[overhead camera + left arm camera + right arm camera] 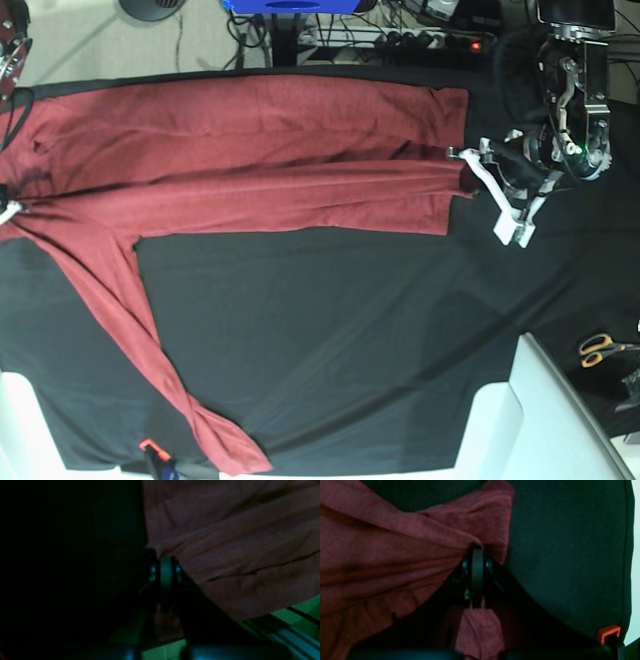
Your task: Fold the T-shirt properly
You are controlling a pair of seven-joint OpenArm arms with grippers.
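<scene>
The brick-red T-shirt lies stretched across the far half of the black cloth, doubled lengthwise, with one long sleeve trailing toward the near left corner. My left gripper is shut on the shirt's right end; in the left wrist view the closed left gripper pinches the T-shirt at its edge. My right gripper sits at the frame's left edge, at the shirt's left end. The right wrist view shows the right gripper shut on a bunched fold of the T-shirt.
Orange-handled scissors lie at the right side. White blocks rise at the near right and near left corners. An orange clip marks the cloth's edge. Cables and a power strip lie beyond the far edge.
</scene>
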